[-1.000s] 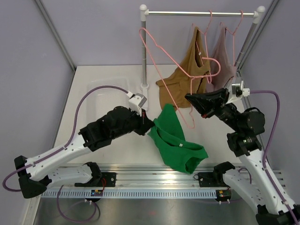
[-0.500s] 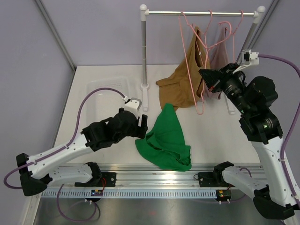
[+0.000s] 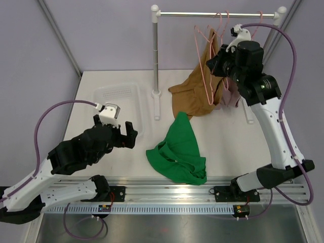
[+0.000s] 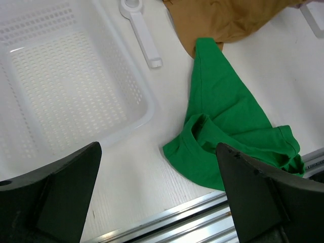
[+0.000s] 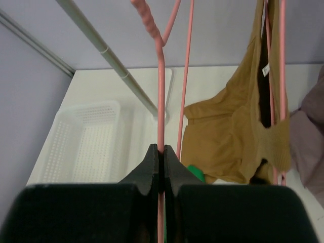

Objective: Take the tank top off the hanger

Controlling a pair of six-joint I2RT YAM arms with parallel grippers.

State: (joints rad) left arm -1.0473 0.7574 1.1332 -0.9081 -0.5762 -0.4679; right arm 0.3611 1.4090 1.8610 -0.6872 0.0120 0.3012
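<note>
The green tank top [image 3: 179, 152] [image 4: 223, 121] lies crumpled on the table, off any hanger, its upper tip touching the brown garment. My left gripper [image 3: 126, 139] [image 4: 158, 167] is open and empty, to the left of the tank top and apart from it. Up near the rail, my right gripper [image 3: 211, 65] [image 5: 162, 152] is shut on the bare pink hanger [image 3: 205, 61] [image 5: 161, 91]. It pinches one shoulder wire below the neck. Whether the hook rests on the rail [image 3: 217, 14] [image 5: 101, 45] I cannot tell.
A brown garment [image 3: 195, 91] [image 5: 228, 131] and a mauve one [image 3: 233, 93] hang on other pink hangers on the rack. A white perforated basket [image 3: 119, 98] [image 4: 61, 86] sits left of the rack post [image 3: 155, 55]. An aluminium track runs along the table's near edge.
My left gripper opened, let go of the green tank top and drew back to the left. The tank top settled on the table. My right gripper carried the empty hanger up to the rail.
</note>
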